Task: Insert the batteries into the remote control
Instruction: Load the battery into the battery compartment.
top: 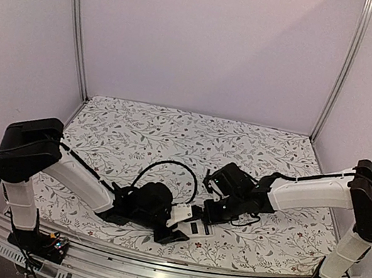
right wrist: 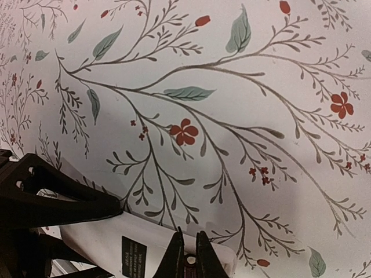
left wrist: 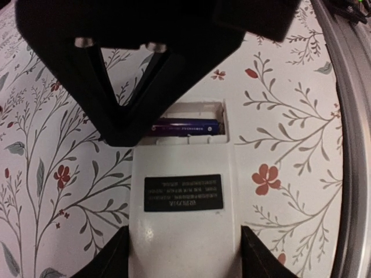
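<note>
With your left claw (left wrist: pixel 184 250) clamped on the remote (left wrist: pixel 184 231), back-up between its fingers, and your right claw (right wrist: pixel 186 255) pinched nearly closed (on what, I cannot tell) over the slot (left wrist: pixel 194 110) just ahead, seat the battery (left wrist: pixel 188 125) lying there with gentle, square downward pressure.

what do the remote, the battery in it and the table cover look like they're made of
The remote control looks like hard plastic: smooth white, slight sheen, moulded slot edges. The battery seems metal under a glossy dark purple wrap with print; light glints along it. The table cover looks like matte printed cloth or vinyl, floral; I cannot tell which.
</note>
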You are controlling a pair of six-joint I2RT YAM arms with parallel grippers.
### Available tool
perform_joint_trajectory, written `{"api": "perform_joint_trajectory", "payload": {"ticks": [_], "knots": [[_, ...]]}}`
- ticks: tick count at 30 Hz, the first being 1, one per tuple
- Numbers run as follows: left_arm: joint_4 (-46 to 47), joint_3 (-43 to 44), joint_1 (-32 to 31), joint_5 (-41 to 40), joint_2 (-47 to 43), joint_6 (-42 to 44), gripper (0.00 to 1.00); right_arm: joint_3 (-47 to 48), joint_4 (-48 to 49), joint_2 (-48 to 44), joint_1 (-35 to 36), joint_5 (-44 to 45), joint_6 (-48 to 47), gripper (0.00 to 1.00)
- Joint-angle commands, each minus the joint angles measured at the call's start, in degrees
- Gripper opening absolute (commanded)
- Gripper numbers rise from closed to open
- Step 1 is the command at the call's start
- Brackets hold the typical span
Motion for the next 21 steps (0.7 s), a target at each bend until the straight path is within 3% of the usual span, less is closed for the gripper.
{"api": "perform_joint_trajectory", "payload": {"ticks": [1,8,21], "knots": [[-9.58,-2.42,-0.26,-2.10,3.94,1.69,0.49,-2.98,-4.27,-0.42,1.85,-2.91,1.86,0.08],[-9.68,-2.29,-0.22,-1.99,4.05,1.58,0.49,-2.50,-5.69,-1.85,1.85,-0.38,4.04,0.08],[-9.71,-2.28,-0.21,-1.56,4.08,1.77,0.49,1.60,-8.79,-2.91,1.85,2.32,3.45,0.19]]}}
